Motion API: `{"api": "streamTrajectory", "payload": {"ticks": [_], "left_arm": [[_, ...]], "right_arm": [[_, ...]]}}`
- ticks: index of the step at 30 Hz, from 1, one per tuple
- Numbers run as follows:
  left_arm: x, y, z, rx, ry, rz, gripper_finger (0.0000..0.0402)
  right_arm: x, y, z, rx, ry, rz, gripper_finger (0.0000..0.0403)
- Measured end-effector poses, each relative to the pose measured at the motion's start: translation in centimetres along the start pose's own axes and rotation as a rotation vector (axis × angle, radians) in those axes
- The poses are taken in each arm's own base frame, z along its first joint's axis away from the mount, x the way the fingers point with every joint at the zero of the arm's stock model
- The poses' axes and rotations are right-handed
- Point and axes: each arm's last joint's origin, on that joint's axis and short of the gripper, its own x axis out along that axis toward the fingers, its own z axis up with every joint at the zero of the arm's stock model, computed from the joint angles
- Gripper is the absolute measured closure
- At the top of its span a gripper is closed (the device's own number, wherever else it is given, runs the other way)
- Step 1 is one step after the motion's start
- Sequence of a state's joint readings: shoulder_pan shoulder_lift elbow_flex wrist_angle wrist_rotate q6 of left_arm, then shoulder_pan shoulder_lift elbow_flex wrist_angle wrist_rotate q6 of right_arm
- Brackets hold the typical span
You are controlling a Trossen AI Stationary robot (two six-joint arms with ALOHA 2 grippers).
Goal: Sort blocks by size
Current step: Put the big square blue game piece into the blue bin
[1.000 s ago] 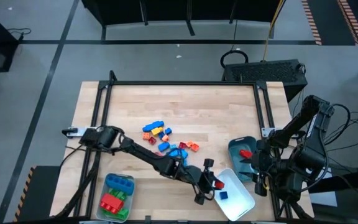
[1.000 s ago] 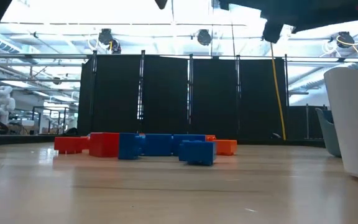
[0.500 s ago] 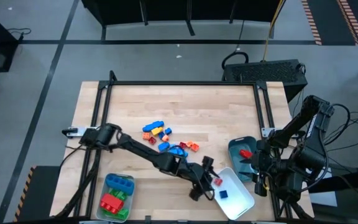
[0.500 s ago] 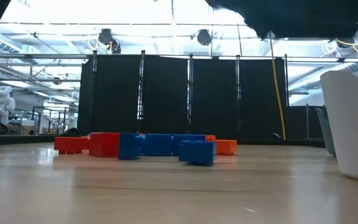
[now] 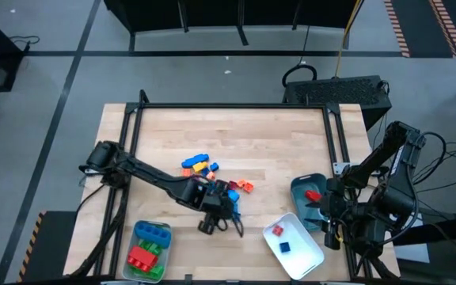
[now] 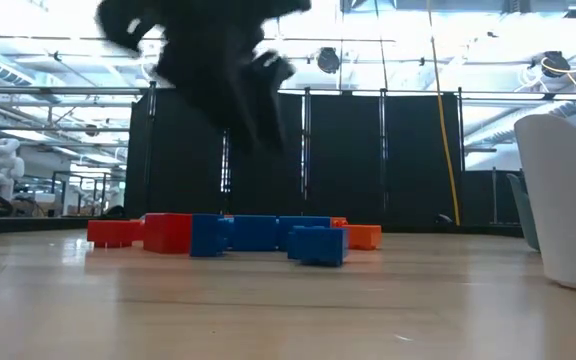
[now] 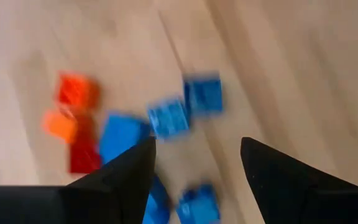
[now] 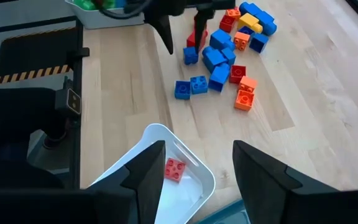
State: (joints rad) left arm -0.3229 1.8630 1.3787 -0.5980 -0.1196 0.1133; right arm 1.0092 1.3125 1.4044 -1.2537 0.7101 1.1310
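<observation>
The loose blocks [image 5: 212, 176] lie in a heap on the wood at mid-table, blue, red and orange [image 8: 224, 55]. My left gripper [image 5: 214, 220] hangs open just above the heap's near edge, pointing steeply down, nothing between its fingers [image 7: 197, 155]; blue blocks [image 7: 169, 118] lie on the table past the fingertips. In the low view it is a dark blur [image 6: 238, 80] above the row of blocks [image 6: 253, 232]. My right gripper [image 8: 194, 152] waits open at the table's right edge [image 5: 331, 215], above the teal tray [image 8: 201, 171].
The white tray [image 5: 303, 255] at the near right holds a red block [image 5: 275, 230] and a blue one [image 5: 285, 246]. A teal tray [image 5: 298, 190] beside it holds a red block [image 5: 313, 195]. A grey tray [image 5: 139, 231] at the near left holds green, blue and red bricks.
My left gripper opened over the white tray and let go of a red block, which now lies in that tray. It then swung toward the table's left, back to the heap, and tipped to point more steeply down.
</observation>
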Motion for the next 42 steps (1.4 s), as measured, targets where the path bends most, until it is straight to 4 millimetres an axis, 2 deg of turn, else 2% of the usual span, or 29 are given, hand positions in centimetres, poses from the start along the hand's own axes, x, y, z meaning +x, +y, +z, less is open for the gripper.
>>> {"api": "streamTrajectory", "payload": {"ticks": [4,7,13,18,33,42], "left_arm": [[0.8,0.8,-2.9,-0.021,0.004,0.101,0.0164],[1.2,2.0,-3.9,-0.061,-0.007,0.149,0.0164],[1.9,3.9,-4.5,-0.120,-0.009,0.029,0.0164],[2.4,4.8,-5.0,-0.159,0.017,0.033,0.0164],[2.6,4.2,-5.2,-0.288,0.019,-0.016,0.0164],[4.9,4.1,-6.1,-0.290,0.099,-0.002,0.0164]], "right_arm": [[0.0,0.0,0.0,-0.018,0.000,0.000,0.0232],[0.0,0.0,0.0,-0.017,0.000,0.000,0.0232],[0.0,0.1,0.1,-0.009,-0.005,0.009,0.0232],[0.0,0.1,0.1,-0.008,-0.006,0.010,0.0232],[0.0,0.0,0.0,-0.046,-0.003,0.003,0.0232],[0.0,0.1,0.0,-0.042,-0.003,0.004,0.0232]]}}
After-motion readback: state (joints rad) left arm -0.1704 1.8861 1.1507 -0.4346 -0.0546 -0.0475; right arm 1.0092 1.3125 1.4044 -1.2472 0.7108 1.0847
